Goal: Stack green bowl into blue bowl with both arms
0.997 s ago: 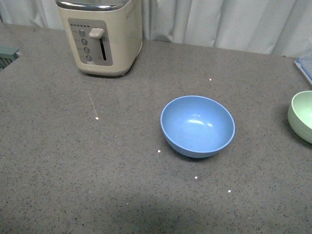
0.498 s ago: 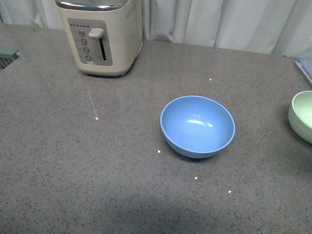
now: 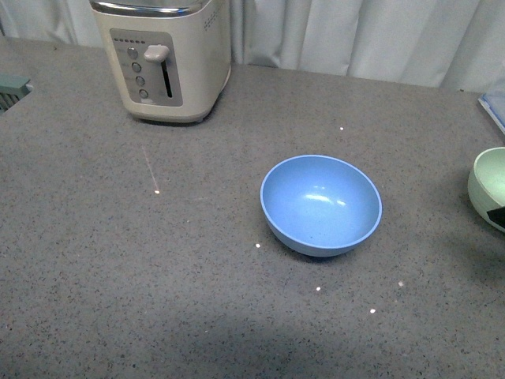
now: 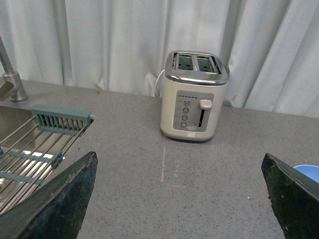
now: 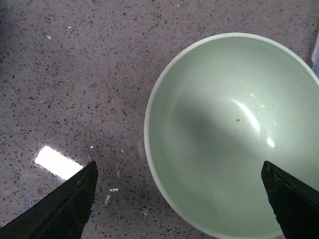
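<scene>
Green bowl (image 5: 234,134) sits beneath the downward-pointing right tool (image 5: 178,164), jaws apart; left tool (image 4: 179,157) likewise apart.

The green bowl (image 3: 488,181) is cut by the front view's right edge, and a black tip (image 3: 497,215) of unclear origin covers part of its near wall. The toaster (image 3: 166,63) loses its top to that frame. In the left wrist view only a sliver of the blue bowl (image 4: 308,172) shows, behind a finger (image 4: 294,199) of the left pincer (image 4: 178,155). In the right wrist view the green bowl's rim runs off two sides.

Bowls: two (one blue bowl (image 3: 321,205), one green bowl (image 3: 486,180)); toaster (image 3: 166,59): one.
</scene>
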Tool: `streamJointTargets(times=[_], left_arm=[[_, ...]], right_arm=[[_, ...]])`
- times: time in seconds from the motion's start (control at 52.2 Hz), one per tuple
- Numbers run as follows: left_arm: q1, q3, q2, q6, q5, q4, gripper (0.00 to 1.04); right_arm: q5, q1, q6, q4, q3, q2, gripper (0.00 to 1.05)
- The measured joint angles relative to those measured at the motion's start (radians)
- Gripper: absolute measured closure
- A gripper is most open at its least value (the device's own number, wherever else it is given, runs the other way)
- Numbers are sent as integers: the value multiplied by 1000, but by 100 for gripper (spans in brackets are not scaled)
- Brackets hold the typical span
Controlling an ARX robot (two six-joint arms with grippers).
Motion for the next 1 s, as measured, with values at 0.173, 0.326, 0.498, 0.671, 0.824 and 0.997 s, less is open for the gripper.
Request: streamJointTargets(times=[0.173,0.326,0.498,0.671,0.824,0.997], left_arm=[[0,0,0,0,0,0,6],[0,0,0,0,0,0,6],[0,0,0,0,0,0,6],[0,0,0,0,0,0,6],[0,0,0,0,0,0,6],[0,0,0,0,0,0,6]], right_arm=[[-19,7,-25,-52,34,59,9],[-20,7,-41,-72,54,93,9],[-6,7,-71,-96,71,108,15],[-5,7,-92,-110,75,115,40],[-6,7,-101,-110,76,115,61],[-10,7,-109,-109,76,115,91]])
